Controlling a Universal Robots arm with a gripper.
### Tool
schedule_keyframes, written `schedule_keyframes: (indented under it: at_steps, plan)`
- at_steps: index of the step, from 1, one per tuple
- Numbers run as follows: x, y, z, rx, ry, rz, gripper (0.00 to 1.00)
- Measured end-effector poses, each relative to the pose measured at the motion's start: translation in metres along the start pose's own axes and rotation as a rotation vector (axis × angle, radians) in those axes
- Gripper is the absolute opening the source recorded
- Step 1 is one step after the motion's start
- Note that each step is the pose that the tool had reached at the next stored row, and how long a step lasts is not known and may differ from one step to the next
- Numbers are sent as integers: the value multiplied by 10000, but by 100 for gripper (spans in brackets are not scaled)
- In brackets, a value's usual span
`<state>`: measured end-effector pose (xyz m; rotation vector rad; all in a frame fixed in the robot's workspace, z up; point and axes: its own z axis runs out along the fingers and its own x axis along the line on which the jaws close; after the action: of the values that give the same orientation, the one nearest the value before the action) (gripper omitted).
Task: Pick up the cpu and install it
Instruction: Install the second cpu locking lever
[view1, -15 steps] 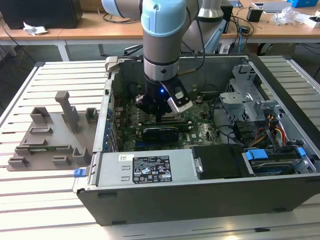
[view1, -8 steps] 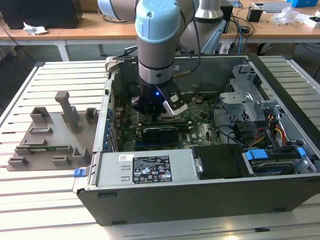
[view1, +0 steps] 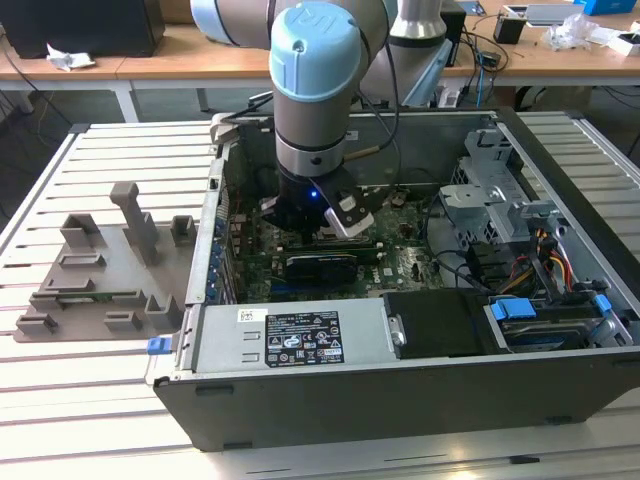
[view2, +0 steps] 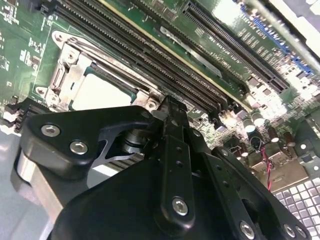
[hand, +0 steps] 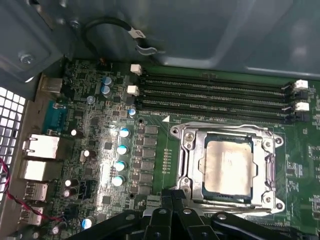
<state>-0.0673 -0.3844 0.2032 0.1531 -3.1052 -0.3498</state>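
The cpu (hand: 228, 171), a small flat square chip with a pale silver-grey metal top and a thin darker rim, lies inside the square metal socket frame (hand: 187, 155) on the green motherboard (hand: 150, 145); in the second wrist view the same chip (view2: 100, 92) shows just beyond the gripper's black linkage. The gripper (hand: 175, 200) hangs just above the near edge of the socket, its dark fingers (view2: 172, 122) drawn together and holding nothing. In the exterior view the arm (view1: 315, 90), grey with a pale blue cap, reaches down into the open grey computer case (view1: 400, 400), which also holds a black cover plate (view1: 440, 322), a metal drive cage (view1: 490, 190) and bundled coloured cables (view1: 550, 260). A white label (view1: 302, 338) with dark print sits on the grey metal box at the case's near side; its writing is too small to read. Four long black memory slots (hand: 215, 97) run beside the socket, and four round silver-topped capacitors (hand: 122, 150) stand in a line near it. A grey moulded fixture (view1: 100, 270) lies on the slatted table (view1: 80, 410), at the exterior view's left of the case.
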Motion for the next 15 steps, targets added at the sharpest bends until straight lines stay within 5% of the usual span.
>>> schedule_keyframes:
  at_steps: [4, 8, 11, 15]
  plan:
    - [1, -23, 31, -264, -7, -100, 11]
    - [4, -66, 36, -435, -18, -167, 11]
    - [3, -29, -120, -428, -18, -169, 11]
    - [-130, -24, -124, -108, 108, -138, 11]
